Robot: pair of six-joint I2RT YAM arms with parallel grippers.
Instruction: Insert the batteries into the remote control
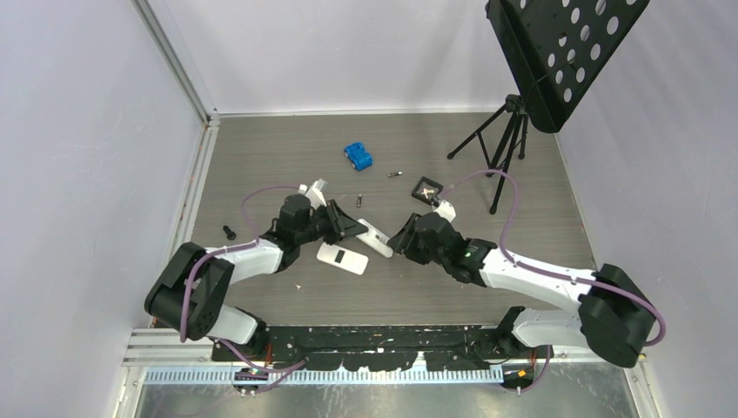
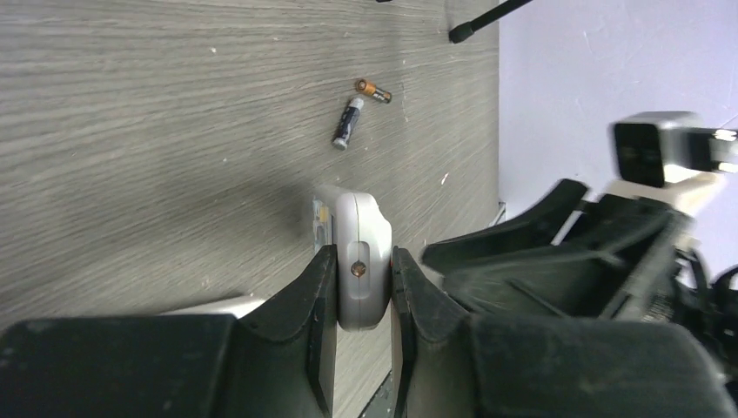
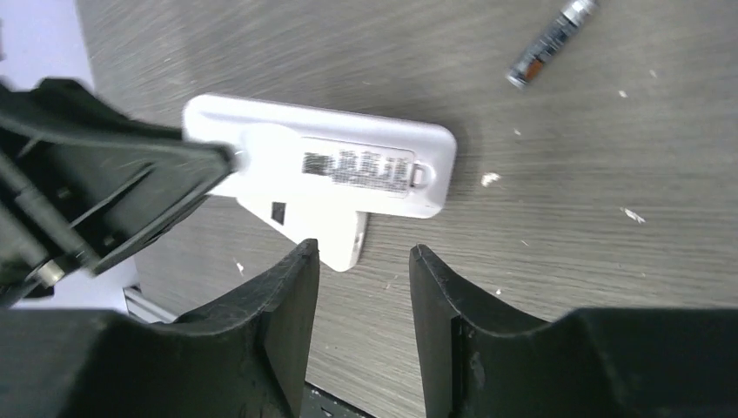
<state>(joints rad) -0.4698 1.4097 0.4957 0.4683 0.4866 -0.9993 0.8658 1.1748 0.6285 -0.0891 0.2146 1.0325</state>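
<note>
Remote control (image 1: 376, 235): slim white slab, printed label on one face; judged light, stiff, smooth and likely slippery, so grip across the thin edges; at table centre, clamped edgewise in left gripper (image 2: 361, 258); right gripper (image 3: 364, 252) just right, jaws parted, empty; batteries (image 2: 346, 123) loose beyond.

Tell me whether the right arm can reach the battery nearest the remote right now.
Probably yes. The right gripper is open and empty, and the battery lies on bare table just past the remote, which the left gripper holds; the right gripper would have to go over or around that.
</note>
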